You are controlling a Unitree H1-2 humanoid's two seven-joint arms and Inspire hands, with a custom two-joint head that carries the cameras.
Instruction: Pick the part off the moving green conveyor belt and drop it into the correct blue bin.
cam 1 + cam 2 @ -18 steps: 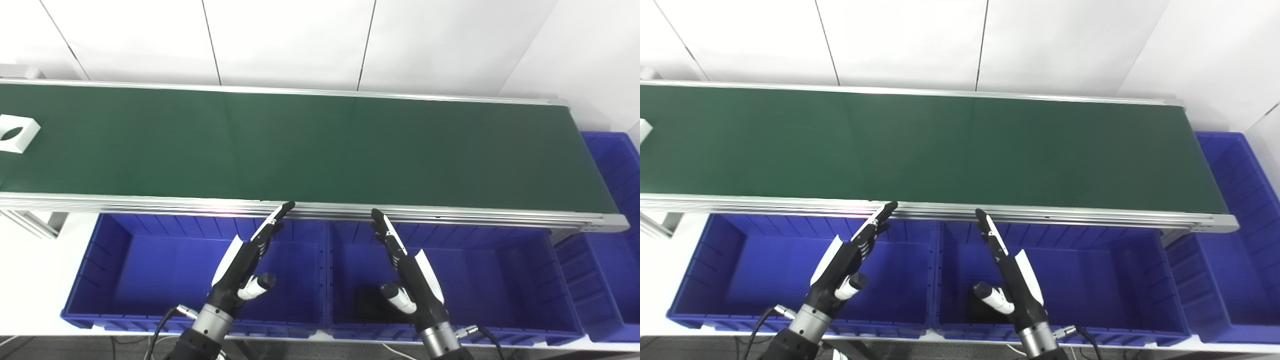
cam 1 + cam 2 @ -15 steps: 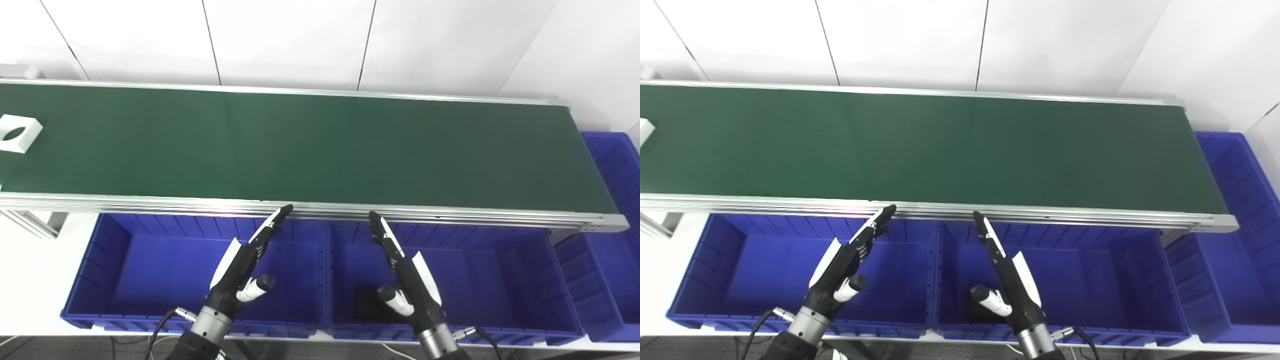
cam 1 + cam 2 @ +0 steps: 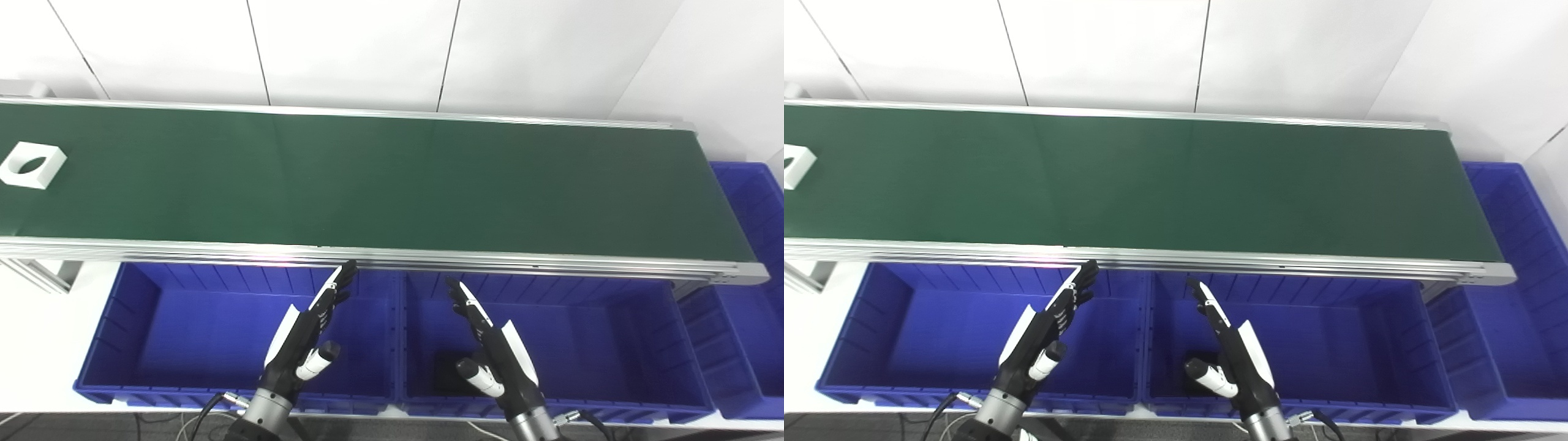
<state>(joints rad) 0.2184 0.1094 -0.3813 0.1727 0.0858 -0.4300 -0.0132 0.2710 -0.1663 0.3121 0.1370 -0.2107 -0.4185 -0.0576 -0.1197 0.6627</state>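
Partly hidden: dark part behind right hand.

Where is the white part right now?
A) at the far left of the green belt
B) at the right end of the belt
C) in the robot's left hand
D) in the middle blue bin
A: the white part lies on the belt at its far left; both hands hold nothing.

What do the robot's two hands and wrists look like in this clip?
Both the left hand and the right hand are black, with white covers on the backs, white thumbs tipped black, and white strips along the fingers. Each sits on a silver metal wrist cuff with a connector and a thin black cable.
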